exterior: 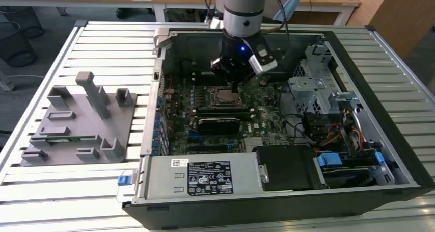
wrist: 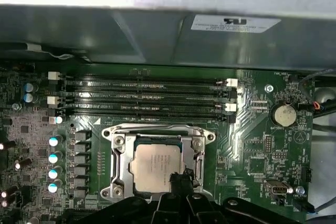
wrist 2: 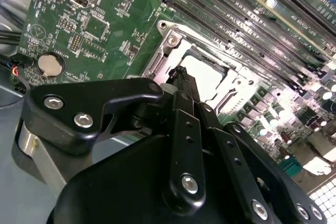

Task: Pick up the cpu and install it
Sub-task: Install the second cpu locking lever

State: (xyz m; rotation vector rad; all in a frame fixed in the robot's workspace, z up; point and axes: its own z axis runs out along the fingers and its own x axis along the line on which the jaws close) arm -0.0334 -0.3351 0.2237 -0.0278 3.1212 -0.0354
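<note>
The cpu (wrist: pixel 154 164), a silvery square chip, lies flat inside the metal socket frame (wrist: pixel 118 148) on the green motherboard (exterior: pixel 262 117). In the exterior view the cpu (exterior: pixel 225 95) is near the middle of the open computer case. My gripper (wrist: pixel 181 178) hangs just above one edge of the chip, its black fingers drawn together to a narrow tip with nothing between them. In the second wrist view the gripper (wrist 2: pixel 181 73) tip points down at the cpu (wrist 2: pixel 209 78). I cannot tell whether the tip touches the chip.
Black memory slots (wrist: pixel 142 95) run beside the socket, below the case wall (wrist: pixel 157 35). A coin battery (wrist: pixel 284 114) sits on the board. A drive cage (exterior: pixel 316 86) and cables crowd the exterior view's right; a power supply (exterior: pixel 204 176) is in front. A grey fixture (exterior: pixel 81 120) stands outside, left.
</note>
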